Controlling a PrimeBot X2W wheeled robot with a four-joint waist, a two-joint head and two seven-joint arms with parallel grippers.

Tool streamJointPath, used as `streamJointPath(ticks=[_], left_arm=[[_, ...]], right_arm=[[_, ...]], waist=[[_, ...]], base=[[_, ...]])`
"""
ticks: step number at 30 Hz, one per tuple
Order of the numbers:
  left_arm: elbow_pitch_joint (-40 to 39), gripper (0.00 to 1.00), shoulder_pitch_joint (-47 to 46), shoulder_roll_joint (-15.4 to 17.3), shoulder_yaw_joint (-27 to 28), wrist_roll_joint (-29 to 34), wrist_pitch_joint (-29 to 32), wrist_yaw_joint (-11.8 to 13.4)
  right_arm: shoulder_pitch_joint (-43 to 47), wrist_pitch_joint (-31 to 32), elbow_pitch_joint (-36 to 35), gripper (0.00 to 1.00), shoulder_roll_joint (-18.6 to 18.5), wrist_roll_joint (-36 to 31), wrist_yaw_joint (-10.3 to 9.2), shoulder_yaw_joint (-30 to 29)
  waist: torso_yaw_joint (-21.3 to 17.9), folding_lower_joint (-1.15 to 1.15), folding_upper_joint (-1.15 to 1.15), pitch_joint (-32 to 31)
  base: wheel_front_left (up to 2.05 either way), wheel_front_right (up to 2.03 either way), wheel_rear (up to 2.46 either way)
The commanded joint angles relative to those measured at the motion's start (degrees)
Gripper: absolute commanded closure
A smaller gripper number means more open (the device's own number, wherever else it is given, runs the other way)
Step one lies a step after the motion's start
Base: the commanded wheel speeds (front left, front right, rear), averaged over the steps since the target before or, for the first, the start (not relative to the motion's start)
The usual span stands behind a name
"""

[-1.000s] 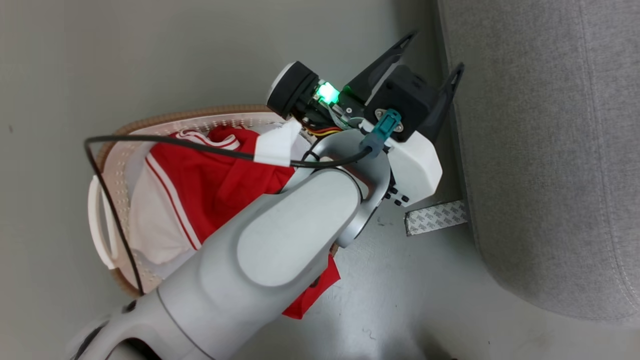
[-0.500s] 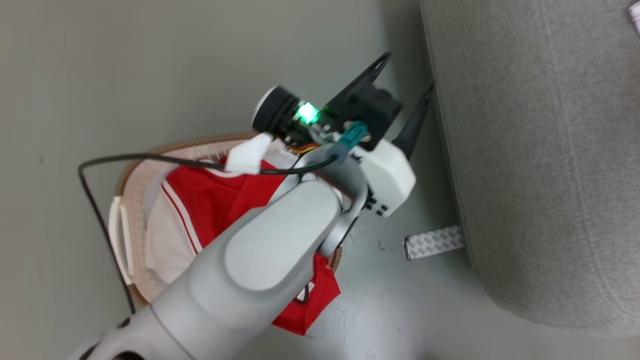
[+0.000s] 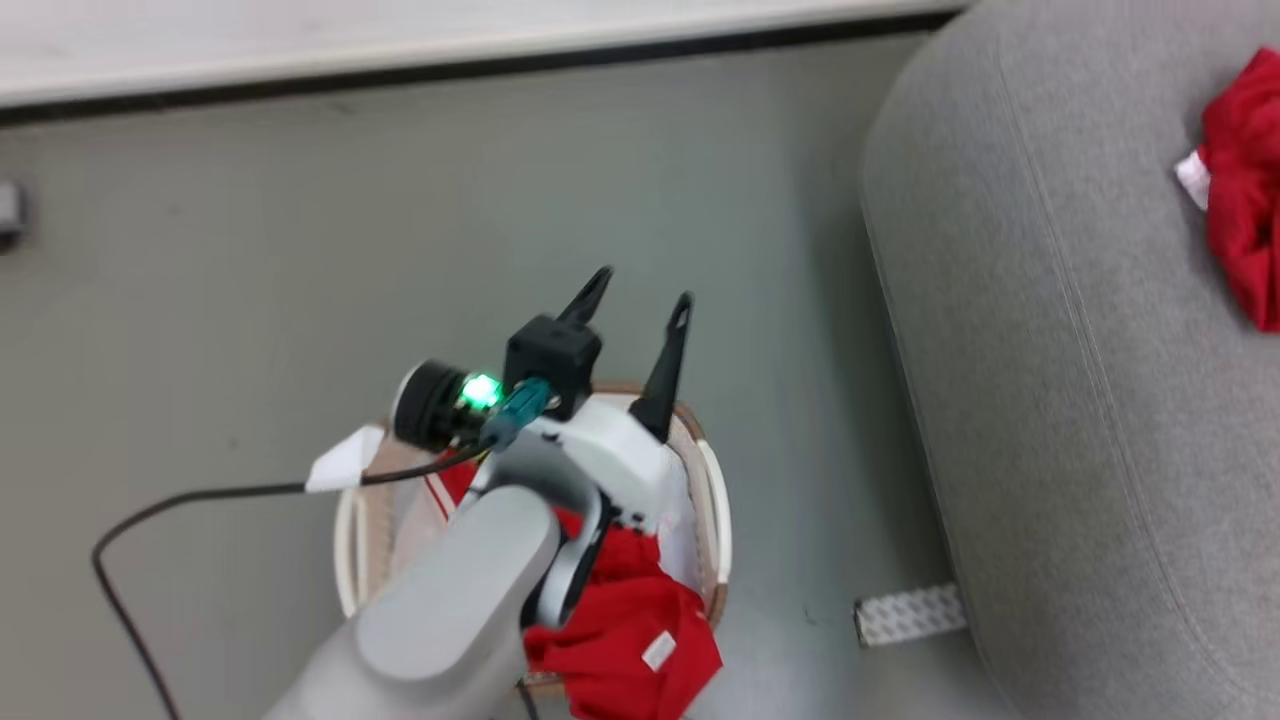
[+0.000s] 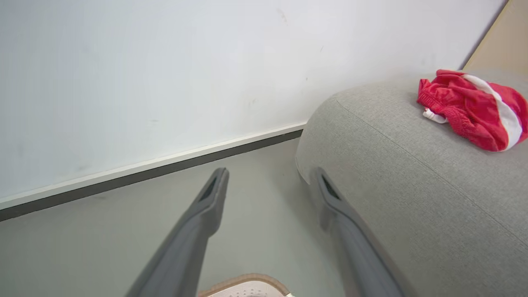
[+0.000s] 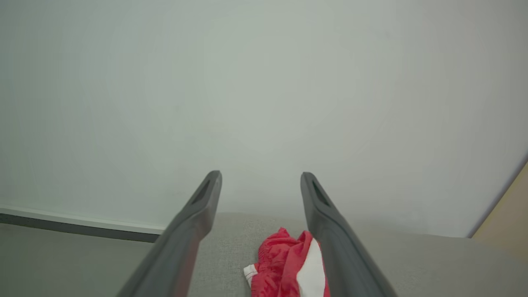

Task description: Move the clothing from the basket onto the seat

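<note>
- Head view: the left gripper (image 3: 640,300) hangs above the oval cream-white perforated plastic basket with a brown rim (image 3: 716,500). Its two dark fingers are spread apart with nothing between them.
- Head view: a bright red fabric garment with a small white label (image 3: 620,640) lies in the basket. One fold drapes over the near rim toward the grey floor (image 3: 600,180), and part of it is hidden under the pale forearm (image 3: 450,610).
- Head view: a second, crumpled red garment with a white stripe (image 3: 1245,190) rests on the large grey fabric-upholstered sofa (image 3: 1050,400), well apart from the basket.
- Head view: a patterned grey-white tape strip (image 3: 908,614) lies on the floor, touching the sofa base. A black cable (image 3: 200,495) loops off the left arm.
- Left wrist view: this gives the side aspect. The crumpled garment sits on top of the seat near its rounded corner, a white wall (image 4: 165,74) with a dark skirting strip (image 4: 165,165) stands behind, and the basket rim shows at the bottom edge.
- Right wrist view: the right gripper (image 5: 260,176) has its fingers wide apart, pinching nothing. The crumpled garment lies on the seat below, partly hidden by one finger; contact with that finger cannot be told.
</note>
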Motion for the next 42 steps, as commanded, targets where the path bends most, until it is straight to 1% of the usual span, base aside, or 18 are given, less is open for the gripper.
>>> streamJointPath(ticks=[1, 6, 12, 16, 18, 22, 25, 28, 33, 42], left_arm=[[0.32, 0.0, 1.71, 0.83, 0.27, -0.45, -0.46, 0.23], [0.65, 0.0, 6.29, 3.06, 1.92, -2.35, -2.42, 1.26], [0.43, 0.0, 11.99, 5.76, 3.91, -4.37, -4.41, 2.24], [0.37, 0.0, 16.03, 6.64, 4.77, -5.8, -6.24, 1.61], [0.5, 0.0, 17.9, 7.45, 5.6, -5.7, -6.96, 1.93], [-0.16, 0.0, 22.09, 8.4, 8.1, -5.51, -7.79, 2.21], [-2.4, 0.0, 24.85, 9.29, 11.05, -3.94, -7.82, 1.78], [-4.53, 0.0, 28.7, 9.46, 14.59, -2.15, -7.8, 0.81], [-5.99, 0.0, 33.87, 7.97, 21.05, 1.01, -7.82, -1.76], [-4.16, 0.0, 37.07, 3.69, 28.78, 7.11, -7.82, -6.34]], right_arm=[[2.11, 0.04, -0.87, 0.0, 0.32, -0.35, -0.14, -0.18], [9.5, 0.04, -3.9, 0.0, 3.36, -0.67, -0.14, 1.27], [15.73, 0.04, -3.55, 0.0, 5.71, -0.81, -0.14, 3.02], [19.84, 0.04, -2.31, 0.0, 6.77, -2.76, -0.14, 3.14], [21.92, 0.04, -1.42, 0.0, 7.31, -3.57, -0.14, 3.75], [25.04, 0.04, -0.13, 0.0, 8.08, -4.94, -0.14, 5.14], [26.51, 0.04, 0.23, 0.0, 9.4, -5.98, -0.14, 5.44], [27.13, 0.03, 0.88, 0.0, 10.7, -6.64, -0.14, 5.18], [27.56, 0.04, 2.94, 0.0, 12.27, -7.6, -0.14, 4.96], [26.17, 0.03, 5.04, 0.0, 12.93, -7.56, -0.14, 5.3]], waist=[[3.43, 0.01, 0.0, -4.58], [6.09, 0.01, 0.0, -9.55], [8.37, 0.01, 0.0, -14.21], [10.12, 0.01, 0.0, -17.71], [10.78, 0.01, 0.0, -19.25], [11.76, 0.01, 0.0, -21.61], [11.98, 0.01, 0.0, -22.37], [11.93, 0.01, 0.0, -22.9], [11.82, 0.01, 0.0, -23.36], [11.71, 0.01, 0.0, -23.2]], base=[[0.0, 0.0, 0.0], [0.0, 0.0, 0.0], [0.0, 0.0, 0.0], [0.0, 0.0, 0.0], [0.0, 0.0, 0.0], [0.0, 0.0, 0.0], [0.0, 0.0, 0.0], [0.0, 0.0, 0.0], [0.0, 0.0, 0.0], [0.0, 0.0, 0.0]])
